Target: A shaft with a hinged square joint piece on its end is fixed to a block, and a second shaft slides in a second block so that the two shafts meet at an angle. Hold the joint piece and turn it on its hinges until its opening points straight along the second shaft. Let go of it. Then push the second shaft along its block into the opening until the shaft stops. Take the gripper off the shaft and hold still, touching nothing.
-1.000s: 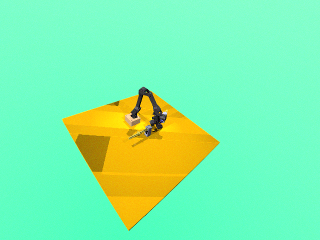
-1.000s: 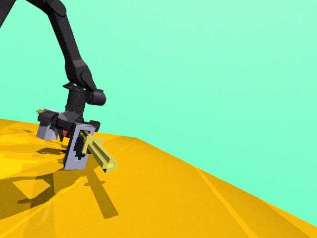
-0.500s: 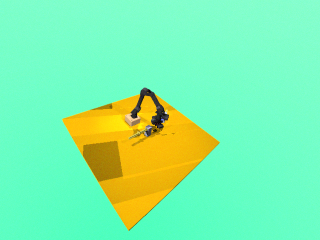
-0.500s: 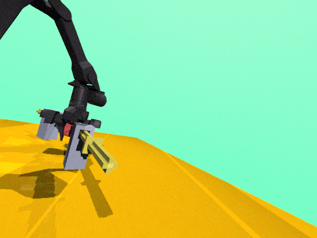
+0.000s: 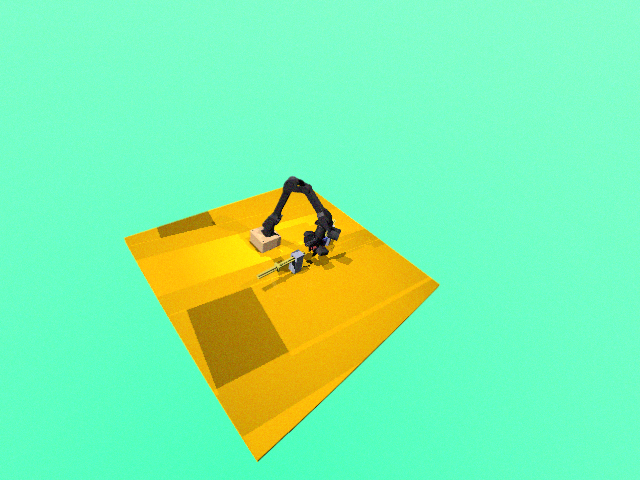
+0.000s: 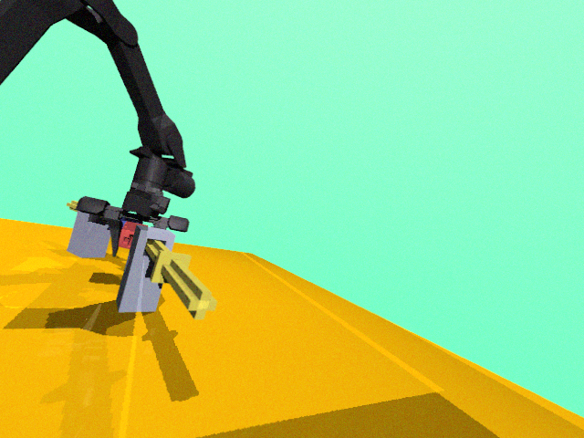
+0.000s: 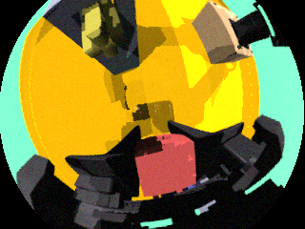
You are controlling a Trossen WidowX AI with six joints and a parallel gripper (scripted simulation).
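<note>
We have the red joint piece (image 5: pixel 313 248) (image 6: pixel 127 235) (image 7: pixel 167 167) just beyond the near grey block, on the side away from that block's long shaft end. It looks boxy, roughly as wide as tall in the wrist view, so we can't pick out a long axis. A dark patch marks its upper edge there, but we can't tell which way the opening points. A bit of blue shows against it.

The hand (image 5: pixel 313 256) (image 6: pixel 129 250) (image 7: pixel 154 125) is clamped on the joint piece, one finger on each side, fingers pointing down. The black arm (image 5: pixel 314 201) (image 6: pixel 141 85) comes down from above.

Our landmark, the near grey block (image 5: pixel 296 263) (image 6: pixel 130 287) (image 7: pixel 62 19), stands upright on the orange surface (image 5: pixel 336 310) (image 6: pixel 329 329) (image 7: pixel 71 105). Through its upper part goes the yellow ribbed shaft (image 5: pixel 267 272) (image 6: pixel 182 283) (image 7: pixel 92 24), long axis running out of the block away from the hand, toward the exterior camera. A yellow collar (image 5: pixel 278 266) (image 6: pixel 159 269) crosses it partway along.

Past the joint piece from the near block stands the far grey block (image 5: pixel 327 241) (image 6: pixel 88 235), with a short yellow shaft end (image 6: pixel 71 204) poking out of its top. The tan base box (image 5: pixel 272 245) (image 7: pixel 214 40) sits well apart from the near block.
</note>
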